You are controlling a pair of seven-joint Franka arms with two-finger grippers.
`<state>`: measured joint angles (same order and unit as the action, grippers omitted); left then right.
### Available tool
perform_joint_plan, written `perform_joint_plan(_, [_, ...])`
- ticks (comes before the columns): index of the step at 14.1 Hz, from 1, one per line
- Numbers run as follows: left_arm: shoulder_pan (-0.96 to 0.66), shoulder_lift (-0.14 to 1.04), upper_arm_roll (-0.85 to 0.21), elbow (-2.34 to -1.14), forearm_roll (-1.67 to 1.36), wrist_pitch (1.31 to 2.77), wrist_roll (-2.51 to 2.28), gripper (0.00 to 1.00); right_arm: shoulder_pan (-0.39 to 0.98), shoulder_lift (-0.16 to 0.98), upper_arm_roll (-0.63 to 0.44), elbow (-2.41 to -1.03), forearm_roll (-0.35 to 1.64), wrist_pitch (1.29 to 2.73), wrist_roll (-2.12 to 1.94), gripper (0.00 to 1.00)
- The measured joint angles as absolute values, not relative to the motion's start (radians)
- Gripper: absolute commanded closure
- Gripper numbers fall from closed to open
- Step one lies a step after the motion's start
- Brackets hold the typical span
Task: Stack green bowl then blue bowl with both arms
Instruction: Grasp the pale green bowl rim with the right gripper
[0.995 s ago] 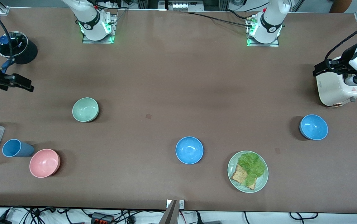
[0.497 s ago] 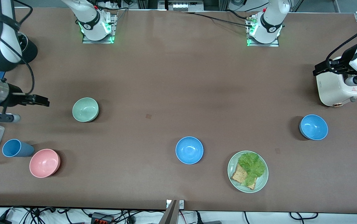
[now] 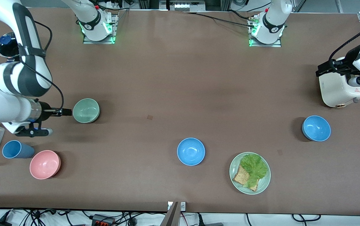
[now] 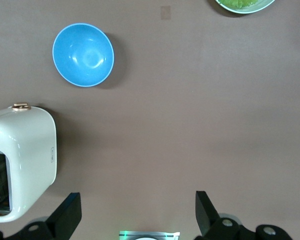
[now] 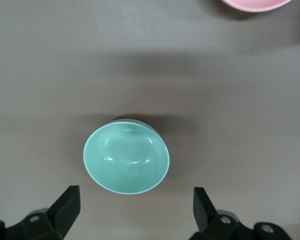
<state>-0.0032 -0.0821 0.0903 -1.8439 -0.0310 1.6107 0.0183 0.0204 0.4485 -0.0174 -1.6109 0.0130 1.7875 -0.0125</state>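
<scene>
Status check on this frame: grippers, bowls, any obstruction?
Right gripper open, over table beside green bowl. Left gripper open, waiting by toaster. Blue bowls untouched, nothing stacked. Nothing in the way.

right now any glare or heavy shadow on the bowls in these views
Front view: soft, even light; faint highlights inside the green bowl and both blue bowls, and each casts a short dark shadow. Right wrist view: small glints inside the green bowl, a broad soft shadow band above it. Left wrist view: mild sheen in the blue bowl.
</scene>
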Motion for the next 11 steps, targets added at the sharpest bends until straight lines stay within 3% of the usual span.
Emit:
perform_joint_plan(8, [0.015,-0.057,0.091,-1.824,-0.032,1.6,0.03,0.0,0.017,0.61,-0.025,-1.611,0.013,1.789,-0.013,0.0])
perform_joint_plan(11, [0.031,-0.039,0.092,-1.805,-0.032,1.6,0.03,0.0,0.013,0.652,-0.032,-1.611,0.009,1.789,-0.013,0.17])
